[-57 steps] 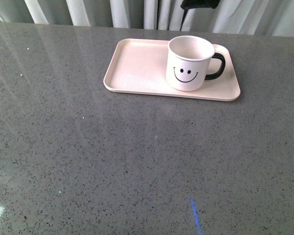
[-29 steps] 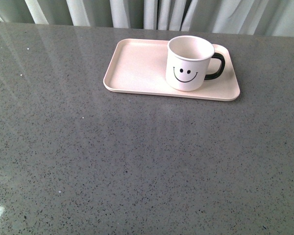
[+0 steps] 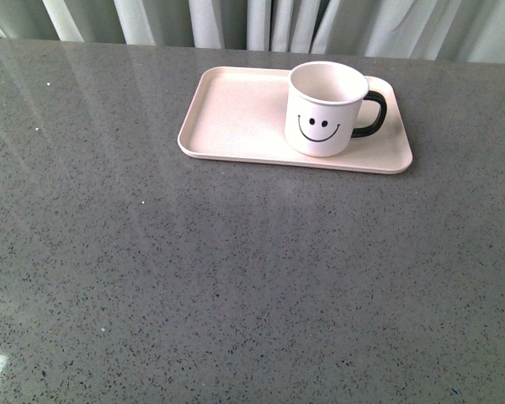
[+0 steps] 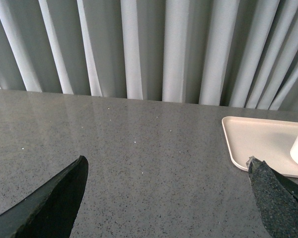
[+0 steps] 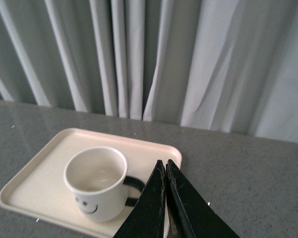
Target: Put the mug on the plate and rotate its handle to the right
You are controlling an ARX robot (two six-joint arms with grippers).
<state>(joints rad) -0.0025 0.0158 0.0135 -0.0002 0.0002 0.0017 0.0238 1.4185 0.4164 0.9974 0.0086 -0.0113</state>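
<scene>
Cream-white ceramic mug with a black smiley face printed on its side stands upright on a flat pale pink rectangular plate with rounded corners and a low rim. The mug sits toward the right end of the plate, and its thick glossy black C-shaped handle points to the right in the front view, smiley facing the camera. The plate rests on a grey speckled stone tabletop, near its far edge, with pale pleated curtains behind.

Neither arm appears in the front view. In the left wrist view, the left gripper hangs with its two dark fingers spread wide apart, holding nothing, over bare tabletop just beside the plate's short edge. In the right wrist view, the right gripper has its fingers pressed together with nothing between them, raised above and beside the mug and plate.

The task looks finished — mug on plate, handle to the right. The remaining risk is disturbance: an arm swinging low past the plate could clip the protruding handle and turn the mug off its heading, or nudge the light plate across the smooth stone.
</scene>
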